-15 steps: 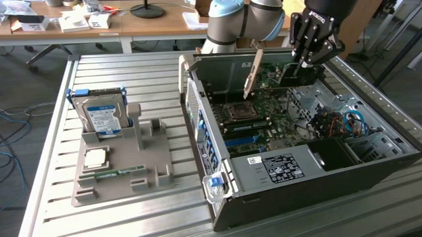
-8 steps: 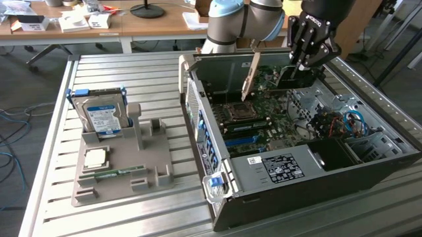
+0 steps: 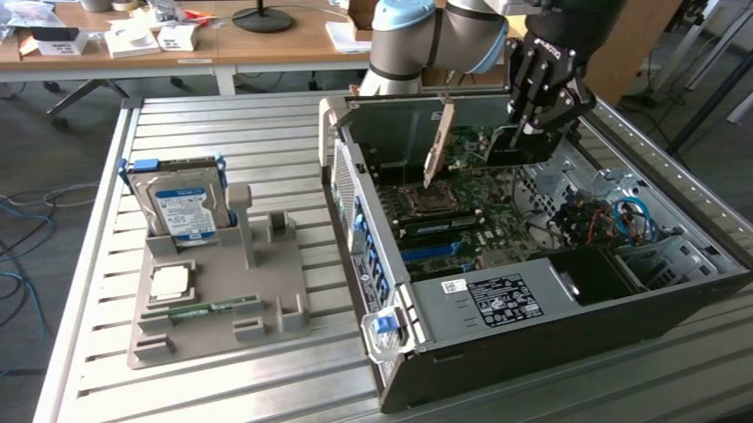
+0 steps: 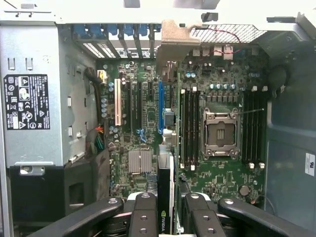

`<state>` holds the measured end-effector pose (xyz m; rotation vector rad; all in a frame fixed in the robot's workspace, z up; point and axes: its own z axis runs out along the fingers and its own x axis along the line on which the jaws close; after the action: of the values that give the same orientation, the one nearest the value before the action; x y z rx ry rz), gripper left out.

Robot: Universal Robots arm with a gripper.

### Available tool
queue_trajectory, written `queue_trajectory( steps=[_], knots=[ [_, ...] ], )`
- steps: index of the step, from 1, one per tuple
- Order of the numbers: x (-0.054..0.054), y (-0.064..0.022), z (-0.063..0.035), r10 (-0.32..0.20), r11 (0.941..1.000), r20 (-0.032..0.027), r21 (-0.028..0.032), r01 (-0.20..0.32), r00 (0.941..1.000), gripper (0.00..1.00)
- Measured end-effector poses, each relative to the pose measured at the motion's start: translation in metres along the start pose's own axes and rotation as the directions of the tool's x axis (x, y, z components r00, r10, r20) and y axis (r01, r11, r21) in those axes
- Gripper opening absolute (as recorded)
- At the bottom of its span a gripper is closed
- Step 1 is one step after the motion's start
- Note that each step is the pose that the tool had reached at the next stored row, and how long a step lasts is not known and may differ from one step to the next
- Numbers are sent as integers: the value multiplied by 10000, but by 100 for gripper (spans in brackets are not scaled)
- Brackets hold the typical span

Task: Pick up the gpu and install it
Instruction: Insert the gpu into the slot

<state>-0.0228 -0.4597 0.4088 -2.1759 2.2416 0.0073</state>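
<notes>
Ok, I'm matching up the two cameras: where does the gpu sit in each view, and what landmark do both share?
Exterior view: the gpu hangs in the pincer over the motherboard, towards the exterior view's right.
Wrist view: the gpu is seen edge-on, clamped between the pincer fingers.
Shared landmark: the CPU socket.
</notes>
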Motion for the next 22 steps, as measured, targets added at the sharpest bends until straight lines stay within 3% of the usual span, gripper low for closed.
queue_trajectory(
  steps=[10,22],
  knots=[
    [1,17,59,-5,10000,7,24,5,10000,26],
    [5,22,273,-30,10000,5,37,30,10000,26]
  ],
)
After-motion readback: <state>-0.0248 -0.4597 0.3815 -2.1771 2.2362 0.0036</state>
